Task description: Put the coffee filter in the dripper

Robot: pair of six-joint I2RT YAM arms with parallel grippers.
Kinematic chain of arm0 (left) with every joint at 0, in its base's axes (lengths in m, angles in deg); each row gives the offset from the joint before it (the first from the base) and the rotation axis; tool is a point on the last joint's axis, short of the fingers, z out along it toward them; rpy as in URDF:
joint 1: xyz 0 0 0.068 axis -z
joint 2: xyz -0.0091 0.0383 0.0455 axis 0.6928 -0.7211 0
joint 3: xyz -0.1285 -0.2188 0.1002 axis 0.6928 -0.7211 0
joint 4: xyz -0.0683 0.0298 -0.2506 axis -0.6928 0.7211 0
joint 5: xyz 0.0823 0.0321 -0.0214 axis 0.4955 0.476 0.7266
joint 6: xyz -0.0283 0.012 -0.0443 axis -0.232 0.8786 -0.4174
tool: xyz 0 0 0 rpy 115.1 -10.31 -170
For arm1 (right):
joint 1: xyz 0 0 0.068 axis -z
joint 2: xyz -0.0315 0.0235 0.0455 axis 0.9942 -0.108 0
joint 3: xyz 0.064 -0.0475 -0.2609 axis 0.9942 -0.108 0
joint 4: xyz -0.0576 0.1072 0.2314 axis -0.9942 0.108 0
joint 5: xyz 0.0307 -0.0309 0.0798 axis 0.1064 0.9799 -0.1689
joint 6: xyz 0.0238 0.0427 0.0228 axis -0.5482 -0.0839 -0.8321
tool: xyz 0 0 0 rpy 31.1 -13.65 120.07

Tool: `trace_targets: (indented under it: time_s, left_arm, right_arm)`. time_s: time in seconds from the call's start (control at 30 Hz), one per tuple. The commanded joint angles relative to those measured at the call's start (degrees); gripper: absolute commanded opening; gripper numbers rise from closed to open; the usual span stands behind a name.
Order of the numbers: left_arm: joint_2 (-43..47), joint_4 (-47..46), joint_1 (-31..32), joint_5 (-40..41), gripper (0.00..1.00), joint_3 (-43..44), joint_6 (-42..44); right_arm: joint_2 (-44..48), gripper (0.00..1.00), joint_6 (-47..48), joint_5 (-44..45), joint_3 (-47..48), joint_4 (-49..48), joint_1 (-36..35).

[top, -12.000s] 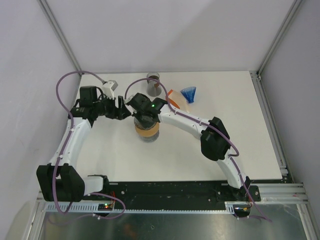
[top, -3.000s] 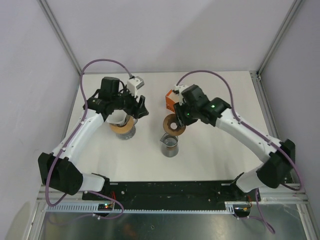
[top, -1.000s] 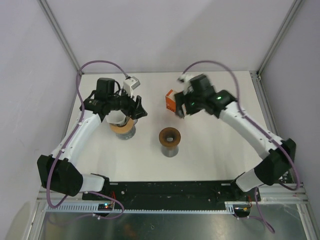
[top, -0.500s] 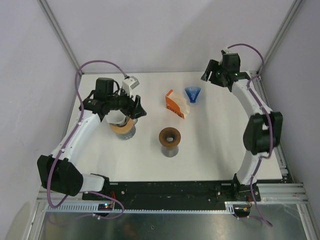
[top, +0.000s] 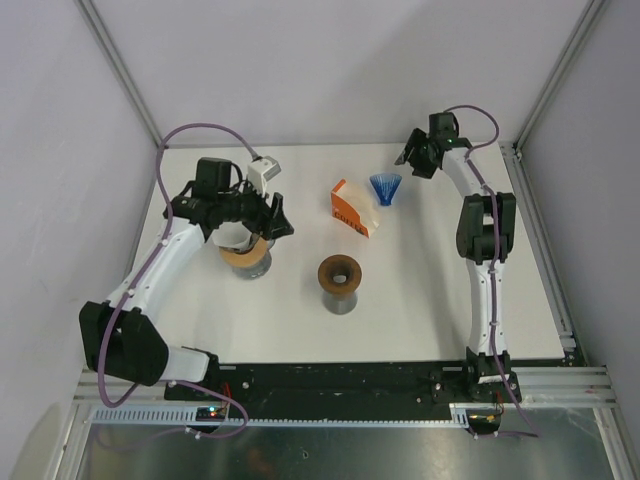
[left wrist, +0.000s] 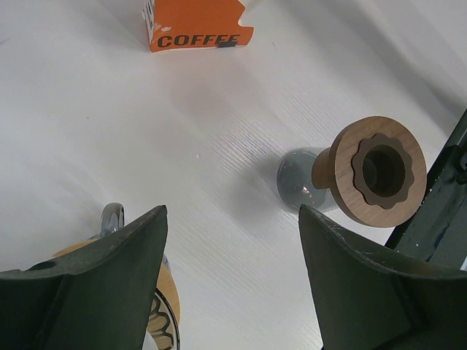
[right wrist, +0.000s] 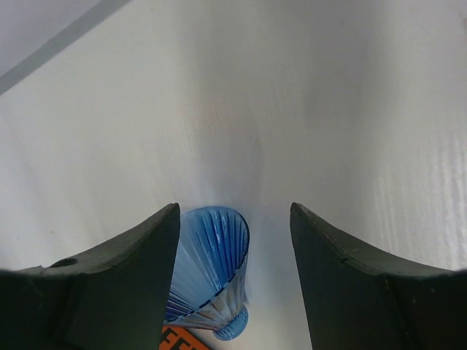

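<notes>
The dripper (top: 381, 188), a blue ribbed glass cone, stands upright at the back of the table. In the right wrist view the dripper (right wrist: 208, 273) sits low between the fingers, close to the left one. My right gripper (top: 412, 160) (right wrist: 233, 211) hangs just behind it, open, holding nothing. An orange box (top: 350, 208) (left wrist: 195, 28) marked COFFEE lies left of the dripper. No loose coffee filter shows. My left gripper (top: 278, 218) (left wrist: 232, 219) is open and empty beside the left carafe (top: 248, 256).
A glass carafe topped by a wooden ring (top: 340, 275) (left wrist: 376, 171) stands mid-table. The left carafe's wooden collar (left wrist: 164, 302) shows under my left finger. The enclosure's walls and frame posts close in the back corners near my right gripper.
My right arm has swung from the table's middle to the back right corner, its gripper now facing the dripper with jaws wider. The left arm has shifted a little to the right.
</notes>
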Motion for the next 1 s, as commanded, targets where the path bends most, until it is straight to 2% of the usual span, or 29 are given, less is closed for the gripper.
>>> trace_targets:
  time_s: [0.0, 0.27, 0.33, 0.6, 0.77, 0.97]
  left_arm:
    - [-0.4, -1.3, -0.4, -0.7, 0.77, 0.0, -0.3]
    - [-0.2, -1.3, -0.4, -0.4, 0.77, 0.3, -0.3]
    - [-0.1, -1.3, -0.4, -0.5, 0.77, 0.4, -0.4]
    - [1.1, -1.3, -0.4, -0.1, 0.77, 0.5, -0.3]
    - [1.6, -1.3, -0.4, 0.3, 0.77, 0.5, -0.2]
    - [1.9, -1.3, -0.5, 0.6, 0.77, 0.4, 0.1]
  right_arm:
    - [-2.6, 0.65, -3.1, -4.4, 4.3, 2.2, 0.0]
    - [0.8, 0.59, -1.0, -9.5, -5.7, -0.2, 0.0]
    - [2.2, 0.55, -1.0, -10.8, -8.9, -1.9, 0.1]
    - [3.3, 0.22, -1.5, -15.1, -13.2, -3.7, 0.4]
    - [5.3, 0.05, -3.4, -17.7, -17.5, -7.6, 0.7]
    - [11.7, 0.00, -4.6, -17.7, -24.7, -13.0, 1.9]
